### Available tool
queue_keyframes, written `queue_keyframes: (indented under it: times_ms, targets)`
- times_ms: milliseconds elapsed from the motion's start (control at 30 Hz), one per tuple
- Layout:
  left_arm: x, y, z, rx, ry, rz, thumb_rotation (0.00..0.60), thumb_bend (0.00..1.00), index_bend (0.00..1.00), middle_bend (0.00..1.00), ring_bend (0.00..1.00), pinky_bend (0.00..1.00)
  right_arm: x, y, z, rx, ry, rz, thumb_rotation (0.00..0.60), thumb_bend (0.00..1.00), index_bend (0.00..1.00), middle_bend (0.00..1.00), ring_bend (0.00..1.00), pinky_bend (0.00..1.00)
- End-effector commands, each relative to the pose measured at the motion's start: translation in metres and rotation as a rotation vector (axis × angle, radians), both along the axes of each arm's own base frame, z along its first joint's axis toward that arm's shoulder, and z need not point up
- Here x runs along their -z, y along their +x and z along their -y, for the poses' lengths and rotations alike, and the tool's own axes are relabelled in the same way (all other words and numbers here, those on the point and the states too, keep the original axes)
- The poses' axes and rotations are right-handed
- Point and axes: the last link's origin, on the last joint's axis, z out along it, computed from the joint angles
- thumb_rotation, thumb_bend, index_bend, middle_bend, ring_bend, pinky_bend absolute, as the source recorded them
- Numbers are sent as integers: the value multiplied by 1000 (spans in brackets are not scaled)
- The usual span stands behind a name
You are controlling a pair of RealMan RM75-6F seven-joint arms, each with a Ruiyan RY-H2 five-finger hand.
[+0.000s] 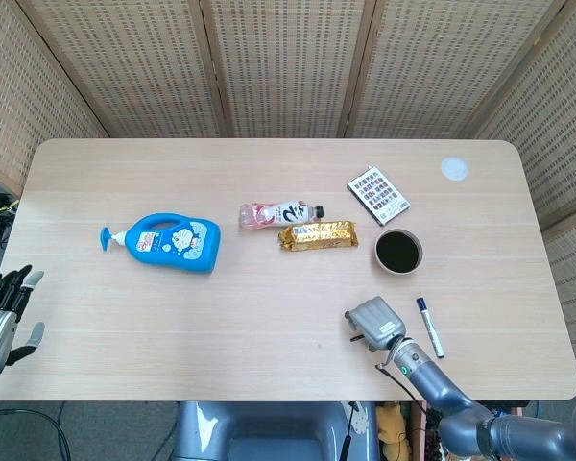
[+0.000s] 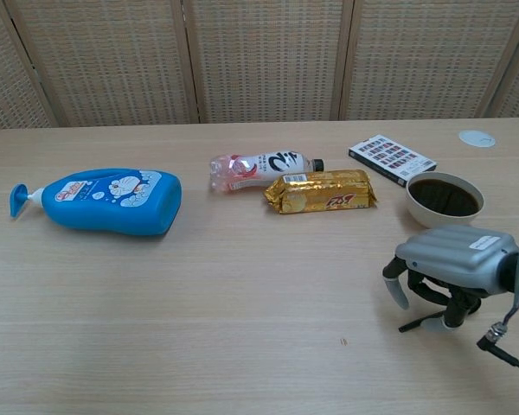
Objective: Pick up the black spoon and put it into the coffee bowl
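The black spoon [image 2: 413, 325] lies on the table near the front edge, its thin handle poking out to the left from under my right hand [image 2: 450, 264]. That hand [image 1: 374, 320] sits low over the spoon with its fingers [image 2: 434, 321] curved down behind the handle and the thumb apart; nothing is lifted. The coffee bowl [image 2: 444, 198], tan and full of dark coffee, stands just behind the hand, also visible as the bowl [image 1: 398, 251] in the head view. My left hand [image 1: 2, 315] hangs off the table's left front corner, fingers spread, holding nothing.
A blue-capped marker [image 1: 429, 327] lies right of my right hand. A gold snack pack [image 2: 322, 191], a small bottle [image 2: 259, 166] and a card box [image 2: 391, 158] lie behind. A blue detergent bottle [image 2: 104, 201] lies at the left. A white lid [image 1: 453, 169] sits at the far right.
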Motion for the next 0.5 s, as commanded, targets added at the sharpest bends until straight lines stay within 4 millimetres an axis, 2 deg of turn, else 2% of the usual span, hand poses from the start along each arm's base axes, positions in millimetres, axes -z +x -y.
queue_keyframes:
  times_ms: [33, 500]
  targets:
    - [0, -1, 0, -2, 1, 1, 600, 467, 0, 0, 0, 0, 2, 0, 0, 0, 4, -4, 600, 430, 559, 892, 878, 1000]
    - [0, -6, 2, -13, 3, 5, 600, 466, 0, 0, 0, 0, 6, -3, 0, 11, 9, -22, 600, 482, 563, 892, 879, 1000]
